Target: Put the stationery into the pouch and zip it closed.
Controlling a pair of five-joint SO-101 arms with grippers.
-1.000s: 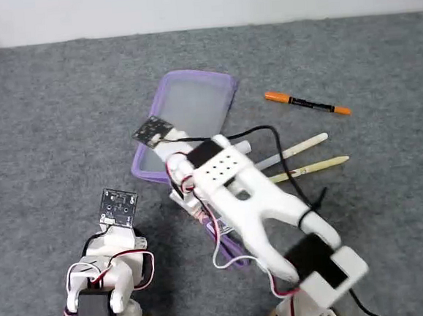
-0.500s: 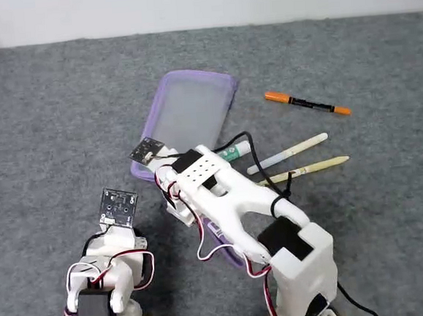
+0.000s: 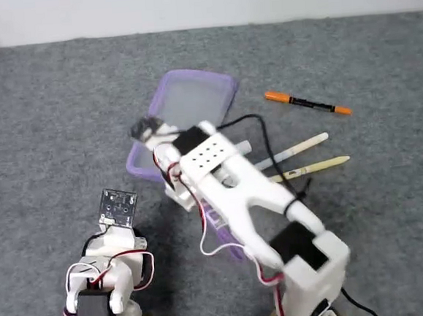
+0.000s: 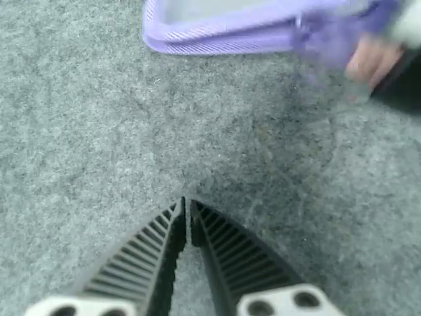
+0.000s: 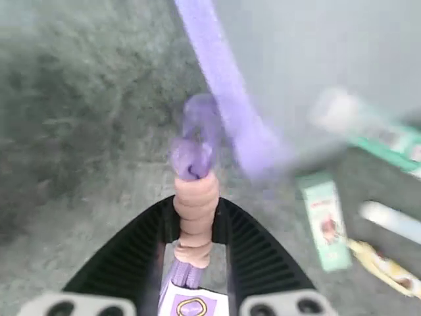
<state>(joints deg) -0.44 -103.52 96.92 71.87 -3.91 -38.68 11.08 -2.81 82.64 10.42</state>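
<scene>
A purple pouch (image 3: 191, 101) with a clear face lies mid-table, tilted. My right arm (image 3: 211, 158) stretches over its near half. My right gripper (image 5: 195, 205) is shut on the pink zipper pull (image 5: 196, 220), tied by a purple loop to the pouch's purple edge (image 5: 223, 112). Two cream pens (image 3: 296, 150) (image 3: 316, 168) and an orange marker (image 3: 306, 104) lie on the mat right of the pouch. A green-and-white stick (image 5: 325, 218) and a second one (image 5: 388, 135) rest beside the pouch. My left gripper (image 4: 187, 205) is shut on nothing above bare mat, near the pouch's corner (image 4: 217, 39).
Grey mat (image 3: 54, 119) covers the table up to a white wall at the back. My left arm (image 3: 110, 261) stands at the near left. Open mat lies left of the pouch and at the far right.
My right arm pulled toward the near left, then swung back out, holding the zipper pull. The pouch shifted slightly left. My left arm has not moved.
</scene>
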